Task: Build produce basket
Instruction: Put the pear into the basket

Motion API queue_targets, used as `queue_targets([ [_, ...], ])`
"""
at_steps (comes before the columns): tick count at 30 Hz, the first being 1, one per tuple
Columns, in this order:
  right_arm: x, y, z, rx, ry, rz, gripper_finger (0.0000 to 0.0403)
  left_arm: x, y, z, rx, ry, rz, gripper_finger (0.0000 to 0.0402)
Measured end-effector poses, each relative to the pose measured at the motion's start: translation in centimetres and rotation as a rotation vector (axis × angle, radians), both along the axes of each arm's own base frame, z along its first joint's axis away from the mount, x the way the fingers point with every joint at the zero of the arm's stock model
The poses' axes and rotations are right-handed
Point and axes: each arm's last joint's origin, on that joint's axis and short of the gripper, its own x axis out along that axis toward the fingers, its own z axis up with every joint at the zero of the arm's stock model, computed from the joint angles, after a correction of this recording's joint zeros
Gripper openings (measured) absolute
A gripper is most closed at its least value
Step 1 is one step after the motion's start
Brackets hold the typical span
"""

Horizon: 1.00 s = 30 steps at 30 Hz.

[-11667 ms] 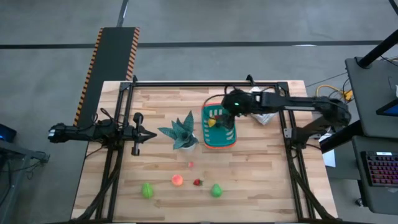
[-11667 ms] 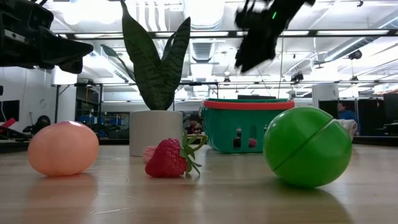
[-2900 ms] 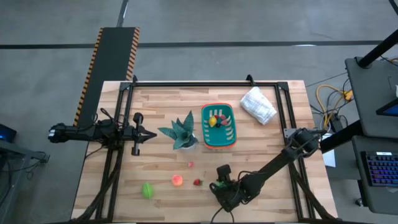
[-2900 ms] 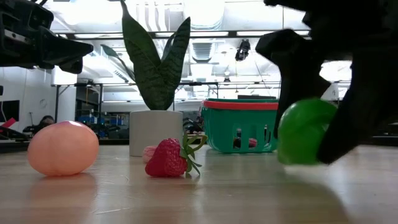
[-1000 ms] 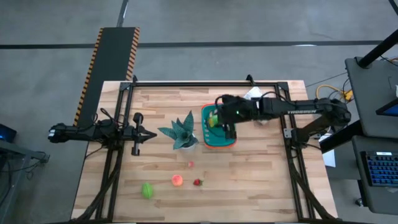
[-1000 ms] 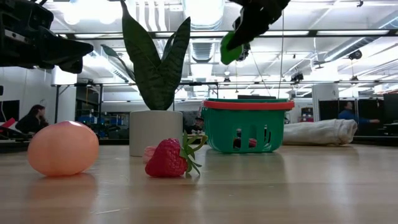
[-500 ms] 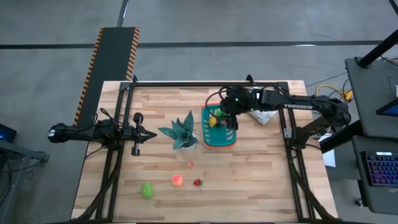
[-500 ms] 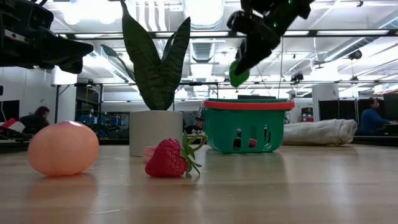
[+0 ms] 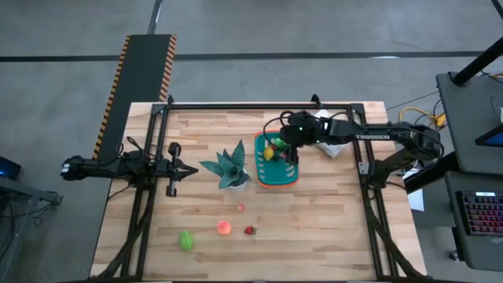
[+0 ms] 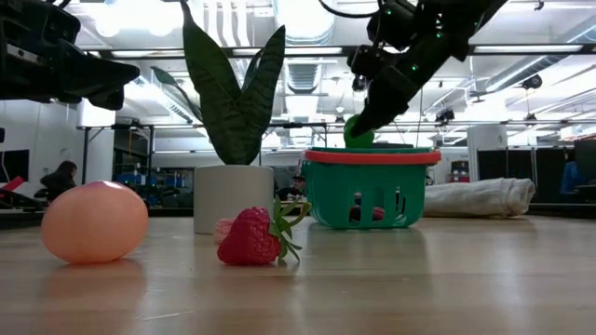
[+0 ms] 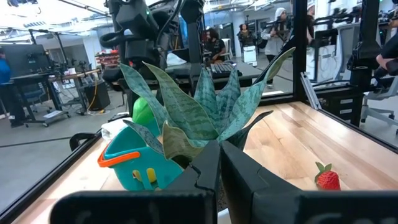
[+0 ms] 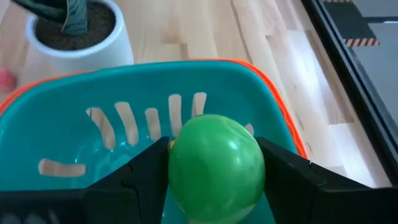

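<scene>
Above the basket [image 12: 74,130], right tool [image 12: 214,168] clamped on green ball [image 12: 214,163], basket contents mostly hidden, left tool [image 11: 219,163] together.

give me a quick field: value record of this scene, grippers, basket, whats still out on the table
right gripper: right gripper shut on a green ball, held above the basket
left gripper: left gripper shut, empty, parked at the table's left side
basket contents: some yellow and red produce inside
still on table: green piece, peach ball, strawberry, small pink piece
other items: potted plant left of the basket, white bag to its right
</scene>
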Motion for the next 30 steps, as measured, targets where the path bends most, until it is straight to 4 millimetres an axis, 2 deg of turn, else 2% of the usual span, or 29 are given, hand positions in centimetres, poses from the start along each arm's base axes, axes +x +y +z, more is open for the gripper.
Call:
queue_targets([
  [13,0.3,0.4,-0.3,0.006,-0.031,-0.239,0.0209,0.0,0.0,0.0,0.000,0.000,0.000,0.0000],
  [24,0.6,2.2,-0.3,0.041,-0.078,-0.475,0.0209,0.0,0.0,0.0,0.000,-0.001,0.000,0.0000],
  [30,1.0,3.4,-0.7,0.018,-0.082,-0.523,0.0209,0.0,0.0,0.0,0.000,-0.001,0.000,0.0000],
])
